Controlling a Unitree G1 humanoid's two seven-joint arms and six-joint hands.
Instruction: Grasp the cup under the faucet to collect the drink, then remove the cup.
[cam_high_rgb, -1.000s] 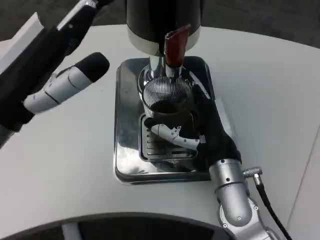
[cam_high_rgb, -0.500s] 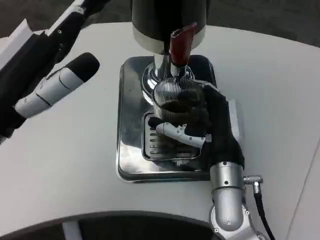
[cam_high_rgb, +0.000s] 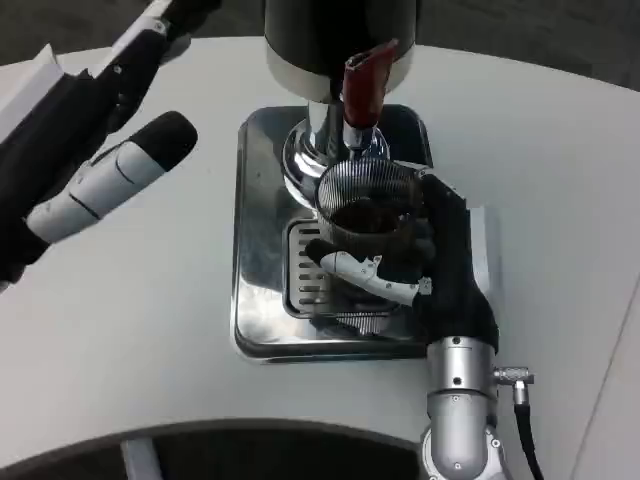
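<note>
Drinks station: dispenser (cam_high_rgb: 338, 40), drip tray (cam_high_rgb: 262, 260)

The cup (cam_high_rgb: 366, 205) is held over the tray (cam_high_rgb: 262, 220) below the faucet (cam_high_rgb: 362, 92).

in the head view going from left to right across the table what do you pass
Left hand, hovering open → bare left side of the steel drip tray → ribbed glass cup holding dark drink, gripped by the right hand → bare white table.

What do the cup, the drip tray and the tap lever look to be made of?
Cup: likely clear ribbed glass or plastic; fine vertical ridges, dark drink visible through the wall, held by the right hand.
Drip tray: polished metal, probably stainless; mirror reflections, with a slotted grate in the middle.
Tap lever: glossy red, looks like plastic.
</note>
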